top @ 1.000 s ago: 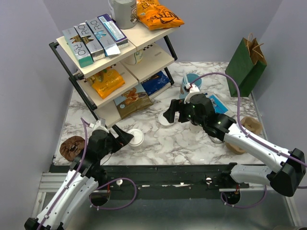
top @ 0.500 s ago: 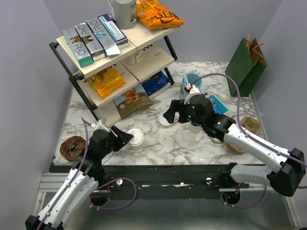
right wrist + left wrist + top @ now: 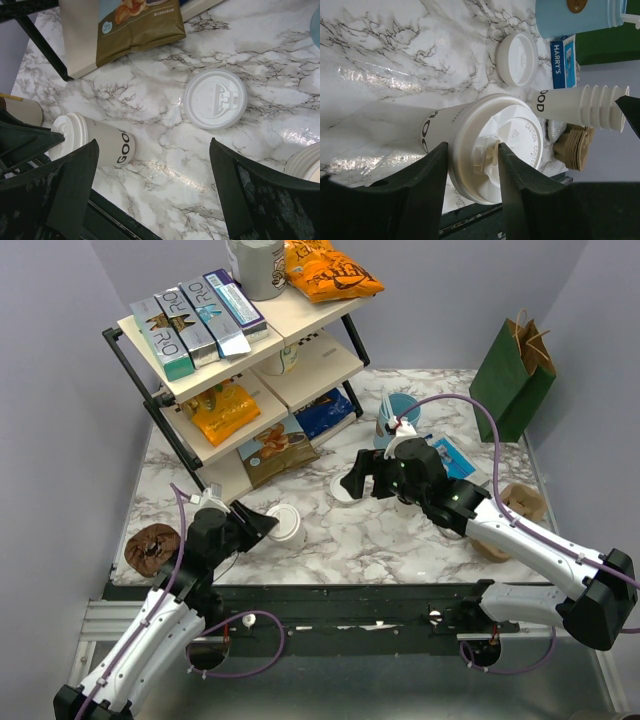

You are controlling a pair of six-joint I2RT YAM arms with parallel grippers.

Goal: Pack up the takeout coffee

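The takeout coffee (image 3: 287, 525), a cream cup with a round white lid, stands near the table's front left. In the left wrist view (image 3: 520, 135) my left gripper (image 3: 473, 147) is closed on the lid: one finger sits against the outer rim, the other against the sip tab. In the top view the left gripper (image 3: 265, 523) is at the cup's left side. My right gripper (image 3: 355, 480) is wide open and empty above the table's middle. The right wrist view shows the coffee (image 3: 92, 142) to the lower left of the right gripper (image 3: 154, 145).
A loose white lid (image 3: 215, 98) lies on the marble under the right gripper. A stack of lidless cups (image 3: 580, 105) lies beyond it. A light blue cup (image 3: 400, 410), a green paper bag (image 3: 515, 365), brown sleeves (image 3: 520, 502) and a snack shelf (image 3: 230, 360) stand around.
My left gripper has closed in on the coffee's lid, and the cup has shifted slightly away from the table edge. The right arm has barely moved.
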